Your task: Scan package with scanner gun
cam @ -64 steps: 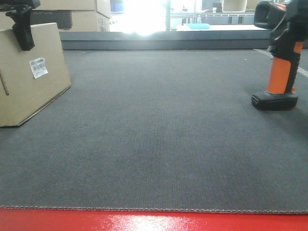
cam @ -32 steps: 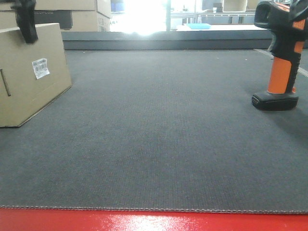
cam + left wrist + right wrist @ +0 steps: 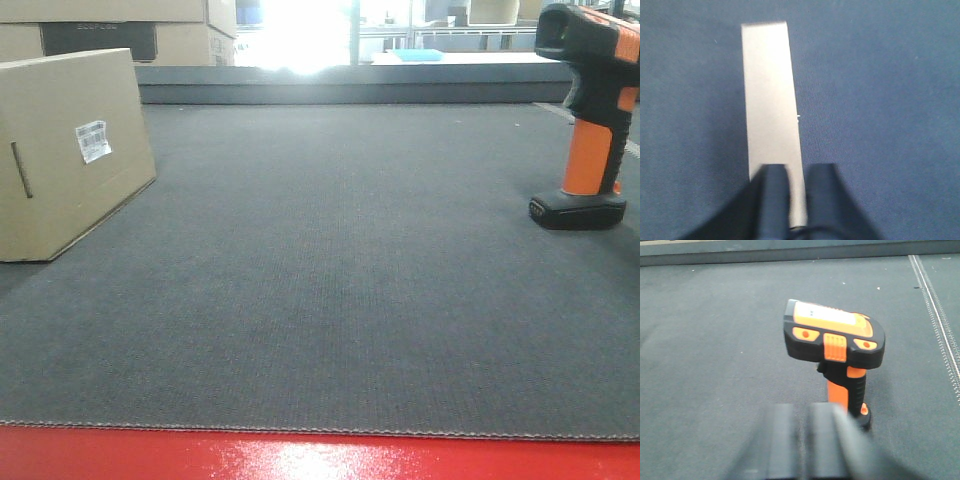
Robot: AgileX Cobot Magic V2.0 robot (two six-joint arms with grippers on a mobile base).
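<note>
Left wrist view: I see my left gripper (image 3: 796,200) at the bottom edge, its two dark fingers (image 3: 775,197) close together with only a thin gap, holding nothing. Just beyond and below the fingertips lies the package (image 3: 771,115), its pale top face running straight away from the claw over the dark grey mat (image 3: 880,100).

Right wrist view: my right gripper (image 3: 802,440) appears blurred, its fingers (image 3: 780,440) nearly together and empty. Just ahead of it, slightly to the right, the scanner gun (image 3: 837,342) stands upright on its base, black head with orange buttons above an orange handle.

Front view: neither claw appears. The package (image 3: 65,150) rests at the far left, barcode label (image 3: 92,140) and narrow slot (image 3: 21,169) facing the camera; the scanner gun (image 3: 590,120) stands well apart at the far right. Stacked cardboard boxes (image 3: 110,30) lie behind.
</note>
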